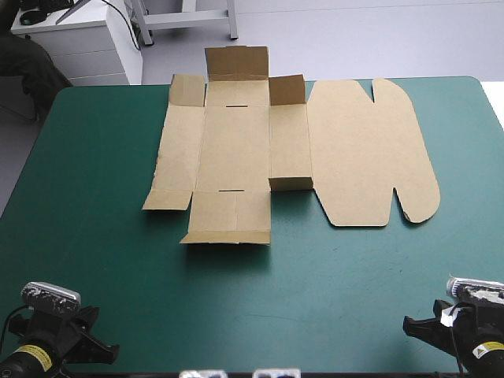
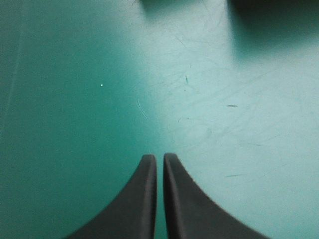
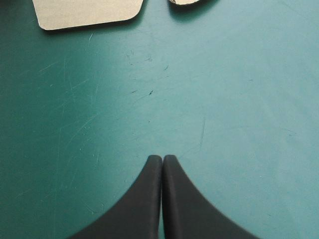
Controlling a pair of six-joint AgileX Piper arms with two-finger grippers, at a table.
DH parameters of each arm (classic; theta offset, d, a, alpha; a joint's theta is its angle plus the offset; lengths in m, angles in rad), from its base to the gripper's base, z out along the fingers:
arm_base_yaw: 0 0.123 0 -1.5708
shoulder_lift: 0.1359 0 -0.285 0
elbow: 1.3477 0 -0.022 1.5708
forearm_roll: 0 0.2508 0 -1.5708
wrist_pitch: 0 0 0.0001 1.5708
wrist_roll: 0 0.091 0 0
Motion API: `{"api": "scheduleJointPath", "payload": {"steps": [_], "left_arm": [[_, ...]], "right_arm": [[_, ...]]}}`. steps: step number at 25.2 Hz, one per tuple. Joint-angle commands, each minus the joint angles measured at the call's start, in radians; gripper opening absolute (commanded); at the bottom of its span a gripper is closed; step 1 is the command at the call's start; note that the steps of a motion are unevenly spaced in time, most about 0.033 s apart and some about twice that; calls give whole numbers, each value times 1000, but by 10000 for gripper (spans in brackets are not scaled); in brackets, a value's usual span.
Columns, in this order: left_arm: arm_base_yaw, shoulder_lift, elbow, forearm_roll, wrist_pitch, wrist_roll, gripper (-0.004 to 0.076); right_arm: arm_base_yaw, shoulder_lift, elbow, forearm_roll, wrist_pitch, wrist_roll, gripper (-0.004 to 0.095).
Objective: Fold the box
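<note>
Toward the far edge of the tabletop (image 1: 331, 299): the box (image 1: 252, 150) lies spread out as a cut brown sheet, from a little left of centre over to the right side, well apart from both my tools (they wait at the near corners).
Box layout: the wide lid panel (image 1: 366, 153) with its rounded tabs lies flat on the right. The floor panel (image 1: 235, 146), with two short slots (image 1: 235, 105), lies left of it. A few short flaps at the far edge and beside the floor panel look lifted off the teal-green cover.
Left tool (image 2: 160, 158): black fingers pressed together, nothing between them, only bare cover ahead.
Right tool (image 3: 162, 158): fingers pressed together and empty; a rounded corner of the box shows ahead of it, apart.
Step in hand: I judge it to be the reach out to the sheet, since no wall is tucked yet.
Doing it well: I should spread the fingers before arriving and come at a side wall from its outer edge. One tool should pin the floor panel while the other lifts along the crease (a bare push would likely skid the board).
Writing: none readable on the board; the yellow stickers (image 1: 31, 356) on my arms are too small to read.
</note>
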Motion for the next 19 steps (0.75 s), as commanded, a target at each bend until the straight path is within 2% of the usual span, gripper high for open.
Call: {"api": "scheduleJointPath", "payload": {"steps": [1, 12, 19], "left_arm": [[-4, 13, -24, 4, -58, -3, 27], [-4, 37, -40, 4, -52, 1, 18], [-4, 206, -220, 10, -45, 20, -8]], "right_arm": [[4, 11, -22, 9, -57, -11, -14], [4, 11, -22, 9, -57, -11, -14], [4, 11, -22, 9, -57, -11, -14]]}}
